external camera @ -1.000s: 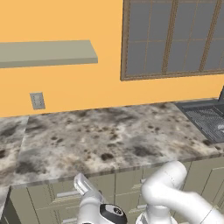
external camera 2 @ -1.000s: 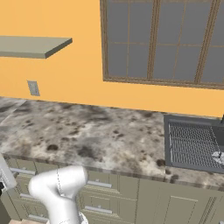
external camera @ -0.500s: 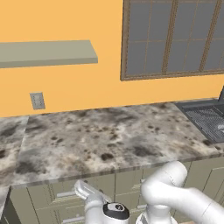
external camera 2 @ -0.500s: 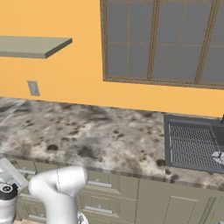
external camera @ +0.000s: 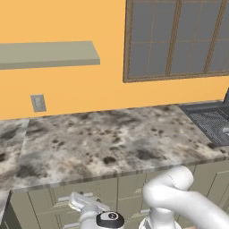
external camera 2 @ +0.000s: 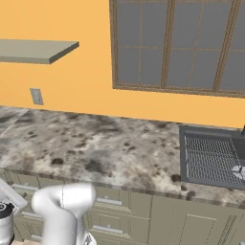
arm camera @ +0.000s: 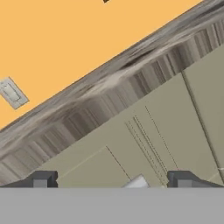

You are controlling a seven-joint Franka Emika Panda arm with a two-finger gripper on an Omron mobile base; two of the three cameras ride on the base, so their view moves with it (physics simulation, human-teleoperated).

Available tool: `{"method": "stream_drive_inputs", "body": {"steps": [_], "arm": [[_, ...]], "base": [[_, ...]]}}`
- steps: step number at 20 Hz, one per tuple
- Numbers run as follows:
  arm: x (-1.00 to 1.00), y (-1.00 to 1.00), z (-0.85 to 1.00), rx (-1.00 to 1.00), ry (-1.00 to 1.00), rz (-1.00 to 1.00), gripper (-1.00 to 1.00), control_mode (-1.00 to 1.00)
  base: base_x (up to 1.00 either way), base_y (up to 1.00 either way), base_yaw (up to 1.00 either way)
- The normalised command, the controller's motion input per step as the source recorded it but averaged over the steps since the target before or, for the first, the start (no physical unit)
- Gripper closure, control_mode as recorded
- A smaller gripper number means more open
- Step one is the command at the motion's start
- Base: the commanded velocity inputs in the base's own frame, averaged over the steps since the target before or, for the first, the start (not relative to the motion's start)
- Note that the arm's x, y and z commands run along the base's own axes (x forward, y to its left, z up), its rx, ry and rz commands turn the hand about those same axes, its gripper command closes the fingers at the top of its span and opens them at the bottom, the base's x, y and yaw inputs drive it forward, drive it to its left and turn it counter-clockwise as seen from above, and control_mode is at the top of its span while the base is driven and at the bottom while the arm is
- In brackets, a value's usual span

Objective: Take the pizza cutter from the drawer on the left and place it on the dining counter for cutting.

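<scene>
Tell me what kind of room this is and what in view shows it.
A kitchen, most likely. A long mottled stone counter runs along an orange wall over sage-green drawers, a sink basin is set into the counter at the right, and a window sits above.

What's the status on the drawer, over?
Gripper open, low at the cabinet fronts. Drawer shut, handle ahead of the fingertips. Pizza cutter not sighted. Nothing in the way.
</scene>
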Motion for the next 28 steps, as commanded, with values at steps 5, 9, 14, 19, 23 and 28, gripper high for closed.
{"method": "stream_drive_inputs", "body": {"steps": [5,9,14,19,23,28], "arm": [[-0.01,0.08,-0.63,0.12,-0.13,0.0,-1.0,-1.0],[0.02,0.01,-0.83,0.12,-0.16,0.0,-1.0,-1.0],[0.0,0.1,-0.79,0.23,-0.1,0.0,-1.0,-1.0],[0.0,0.24,-0.45,0.2,-0.05,0.0,-1.0,-1.0],[-0.02,0.2,-0.06,0.0,0.0,0.0,-1.0,-1.0],[0.01,0.01,-0.02,-0.01,-0.01,0.0,-1.0,-1.0]], "base": [[0.0,0.0,0.0],[0.0,0.0,0.0],[0.0,0.0,0.0],[0.0,0.0,0.0],[0.0,0.0,0.0],[0.0,0.0,0.0]]}}
